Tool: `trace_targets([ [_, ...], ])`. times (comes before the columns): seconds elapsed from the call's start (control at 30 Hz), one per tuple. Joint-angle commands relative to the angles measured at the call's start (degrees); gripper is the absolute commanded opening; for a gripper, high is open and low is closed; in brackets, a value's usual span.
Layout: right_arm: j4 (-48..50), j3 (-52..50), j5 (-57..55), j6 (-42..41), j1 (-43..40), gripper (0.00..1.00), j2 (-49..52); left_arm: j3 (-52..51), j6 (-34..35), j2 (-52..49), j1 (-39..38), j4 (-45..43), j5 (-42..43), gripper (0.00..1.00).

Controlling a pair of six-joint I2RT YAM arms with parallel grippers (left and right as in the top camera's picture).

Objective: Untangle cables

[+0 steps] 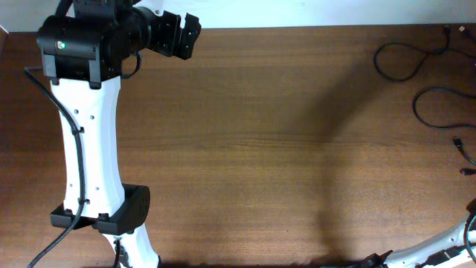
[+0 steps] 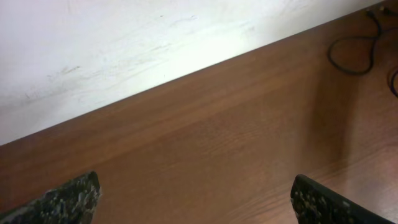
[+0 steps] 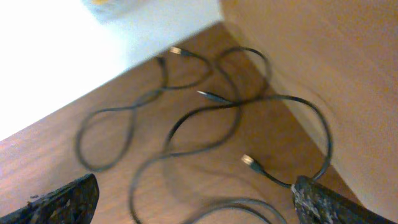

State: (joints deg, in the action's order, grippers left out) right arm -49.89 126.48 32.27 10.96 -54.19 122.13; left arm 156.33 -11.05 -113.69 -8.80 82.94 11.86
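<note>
Thin black cables lie loose at the table's far right. In the overhead view one cable forms a loop (image 1: 402, 61) and another curves below it (image 1: 439, 109); a plug end (image 1: 458, 141) lies near the edge. In the right wrist view the cables (image 3: 186, 118) cross in loops, with metallic plug ends (image 3: 249, 160) showing. My right gripper (image 3: 196, 193) is open and empty above them. Its right finger overlaps one cable in the picture; I cannot tell if they touch. My left gripper (image 1: 184, 36) is open and empty (image 2: 196, 193) at the far left back edge, well away from the cables.
The brown wooden table (image 1: 282, 149) meets a white wall (image 2: 124, 50) at the back. A light wooden panel (image 3: 323, 56) stands beside the cables on the right. The right arm (image 1: 439, 254) enters at the bottom right corner. The left arm's white link (image 1: 89, 149) crosses the left side.
</note>
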Motion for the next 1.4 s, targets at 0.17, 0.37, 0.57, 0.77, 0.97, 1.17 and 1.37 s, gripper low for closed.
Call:
trace_targets([
  [0.17,-0.26,1.20,19.82,-2.91,11.93,0.99,-32.70,0.46,-2.80,0.13,0.35,2.03,0.35,0.99],
  [0.37,4.63,-2.08,23.85,5.27,44.92,0.99,-35.08,0.15,-2.78,0.13,0.35,3.32,0.35,0.99],
  [0.57,31.21,-46.07,12.70,1.79,49.22,0.99,-79.60,0.13,-2.78,0.13,0.35,4.37,0.37,0.99],
  [0.77,-11.78,-51.34,14.40,8.52,49.31,0.99,-99.60,0.13,-2.78,0.13,0.35,8.17,-8.72,0.99],
  [0.97,-1.70,-73.72,0.20,8.09,49.31,0.99,-100.28,0.15,-2.78,0.13,0.33,7.17,-9.77,0.99],
  [1.17,15.87,-77.68,14.69,21.27,49.31,0.99,-100.28,0.15,-2.80,0.13,0.35,3.41,-10.88,0.99],
  [1.37,14.08,-80.08,14.01,26.73,49.31,0.99,-100.21,0.15,-2.75,0.13,0.35,2.97,-12.76,0.99],
])
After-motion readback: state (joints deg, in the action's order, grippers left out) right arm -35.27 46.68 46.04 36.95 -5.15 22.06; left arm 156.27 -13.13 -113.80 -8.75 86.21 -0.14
